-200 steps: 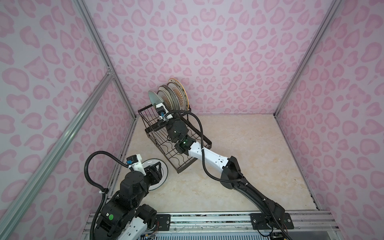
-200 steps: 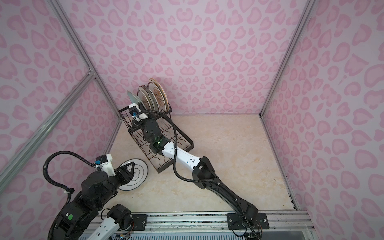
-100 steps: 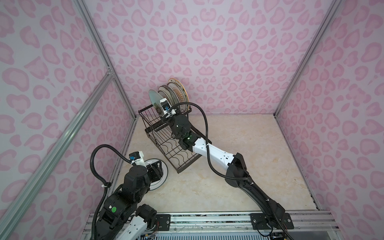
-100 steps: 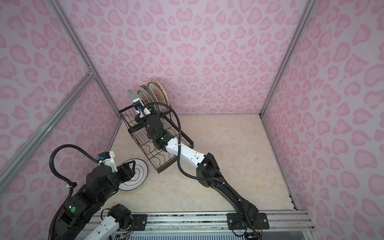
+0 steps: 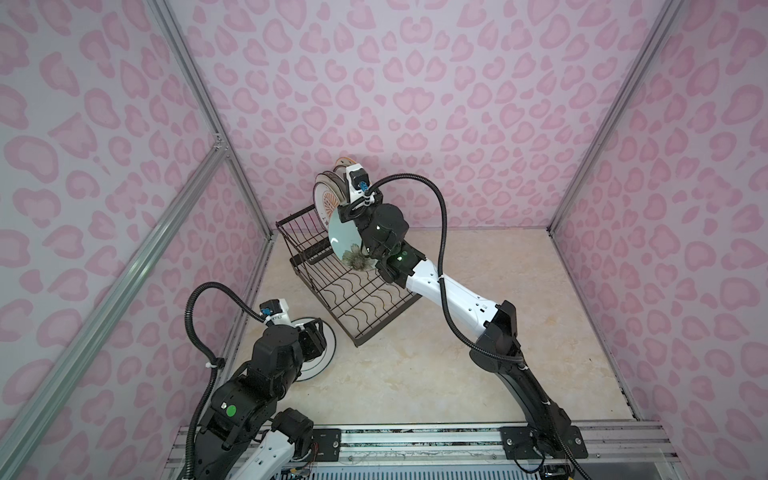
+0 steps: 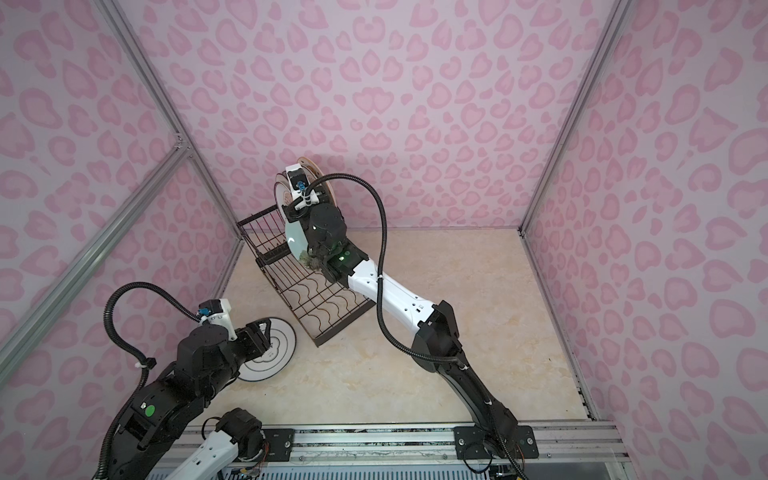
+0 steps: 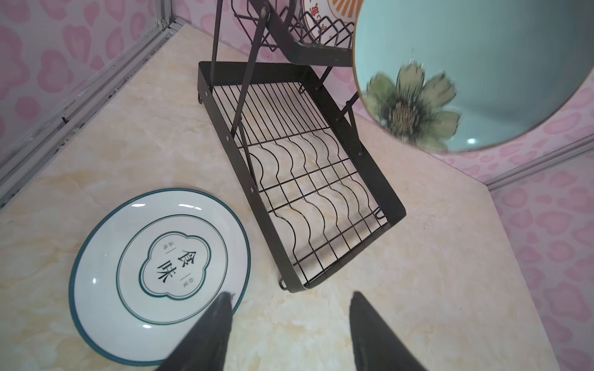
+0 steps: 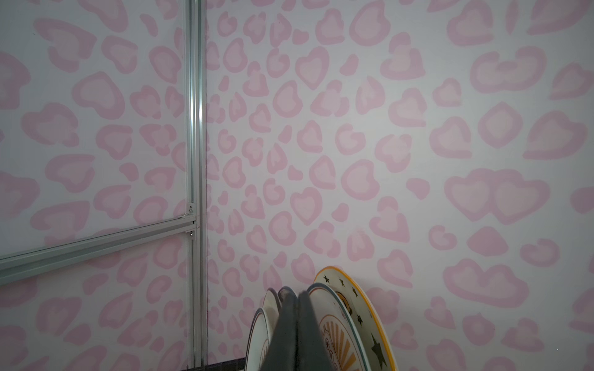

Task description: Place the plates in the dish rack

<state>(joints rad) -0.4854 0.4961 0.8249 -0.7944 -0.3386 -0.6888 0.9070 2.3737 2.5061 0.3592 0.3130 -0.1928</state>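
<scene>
- In both top views my right fingers (image 5: 344,212) are pinched shut on the upper rim of the pale blue-green plate (image 5: 345,241). The plate hangs on edge above the lower tray of the dish rack (image 5: 386,320), just in front of the racked plates (image 5: 328,198) in the upper tier. My left fingers (image 5: 314,332) hover over the white plate (image 5: 329,357), which lies flat on the tabletop (image 5: 415,365) near the rack's front corner.
- In the left wrist view my left fingers (image 7: 221,308) stand partly open with nothing between them. One tip is over the white plate's (image 7: 160,253) teal rim, the other over bare tabletop. That plate lies just beside the rack's side bar (image 7: 238,160), not touching it. The pale blue-green plate (image 7: 475,70), slightly blurred, shows a flower on its face.
- In the right wrist view my right fingers (image 8: 289,311) are pressed together with no gap. Just past them the racked plates stand on edge: a sunburst plate (image 8: 337,337) and a star plate (image 8: 363,308) with an orange rim.
</scene>
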